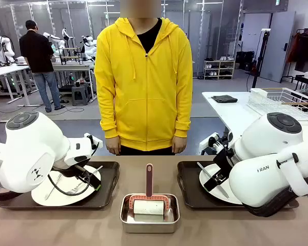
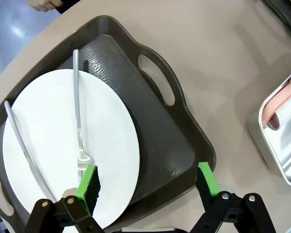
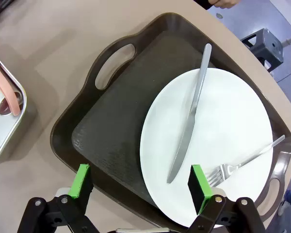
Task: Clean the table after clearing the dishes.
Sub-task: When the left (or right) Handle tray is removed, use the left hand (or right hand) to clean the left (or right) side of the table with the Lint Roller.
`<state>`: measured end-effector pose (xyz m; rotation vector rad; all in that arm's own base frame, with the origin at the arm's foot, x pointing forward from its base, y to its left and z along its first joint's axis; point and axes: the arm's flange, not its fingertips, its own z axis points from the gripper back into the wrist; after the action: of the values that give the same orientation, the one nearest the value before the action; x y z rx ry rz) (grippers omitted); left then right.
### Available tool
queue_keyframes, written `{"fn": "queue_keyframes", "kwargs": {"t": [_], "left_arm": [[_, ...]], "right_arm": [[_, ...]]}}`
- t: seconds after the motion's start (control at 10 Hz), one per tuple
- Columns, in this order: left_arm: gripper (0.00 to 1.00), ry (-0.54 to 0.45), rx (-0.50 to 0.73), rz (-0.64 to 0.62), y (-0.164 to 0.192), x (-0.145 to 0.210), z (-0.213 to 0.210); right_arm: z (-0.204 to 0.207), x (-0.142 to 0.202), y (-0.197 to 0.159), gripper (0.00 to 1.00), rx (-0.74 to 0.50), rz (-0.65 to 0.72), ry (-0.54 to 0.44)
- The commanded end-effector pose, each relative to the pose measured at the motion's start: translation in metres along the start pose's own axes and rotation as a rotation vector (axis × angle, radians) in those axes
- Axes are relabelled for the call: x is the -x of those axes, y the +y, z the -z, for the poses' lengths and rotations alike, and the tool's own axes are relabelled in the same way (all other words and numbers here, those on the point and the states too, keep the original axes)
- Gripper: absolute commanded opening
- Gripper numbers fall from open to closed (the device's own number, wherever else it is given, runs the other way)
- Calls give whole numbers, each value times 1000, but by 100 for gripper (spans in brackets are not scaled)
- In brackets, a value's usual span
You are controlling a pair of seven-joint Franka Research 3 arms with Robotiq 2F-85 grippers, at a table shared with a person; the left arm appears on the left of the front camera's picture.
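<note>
On the tan table (image 1: 66, 225) lie two dark trays. The left tray (image 2: 155, 141) holds a white plate (image 2: 53, 136) with a fork (image 2: 77, 111) and a knife (image 2: 22, 141). My left gripper (image 2: 148, 180) hovers open over that tray's near edge, one pad above the plate's rim. A second white plate (image 3: 228, 131), with a knife (image 3: 189, 126) and a fork (image 3: 247, 160), rests on the right tray (image 3: 116, 121). Above it my right gripper (image 3: 140, 183) stands open, holding nothing. From the front, the left gripper (image 1: 87, 177) and right gripper (image 1: 215, 177) partly hide their trays.
A small steel pan (image 1: 150, 218) holding a white roller with a pink handle (image 1: 149, 179) sits between the trays near the front edge. A person in a yellow hoodie (image 1: 143, 87) stands at the far side, hands down. A white table with a wire basket (image 1: 282, 100) stands back right.
</note>
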<state>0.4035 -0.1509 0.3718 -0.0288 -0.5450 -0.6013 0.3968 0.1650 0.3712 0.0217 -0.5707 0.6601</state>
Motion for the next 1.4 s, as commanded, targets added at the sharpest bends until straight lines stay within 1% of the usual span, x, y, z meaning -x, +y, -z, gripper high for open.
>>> {"fn": "queue_keyframes", "kwargs": {"t": [0.0,0.9,1.0,1.1,1.2,1.3], "left_arm": [[100,0,0,0,0,0,0],[100,0,0,1,0,0,0],[100,5,4,36,5,-14,-7],[100,23,78,17,16,-27,-16],[100,67,128,-2,28,-34,-23],[100,86,136,-34,43,-38,-27]], "right_arm": [[0,0,0,100,0,0,0],[0,0,0,100,1,-1,0],[-9,-14,-14,100,-37,-8,6],[-21,-30,-41,100,-116,3,7],[-29,-42,-64,100,-199,44,27],[-32,-51,-82,100,-244,59,55]]}}
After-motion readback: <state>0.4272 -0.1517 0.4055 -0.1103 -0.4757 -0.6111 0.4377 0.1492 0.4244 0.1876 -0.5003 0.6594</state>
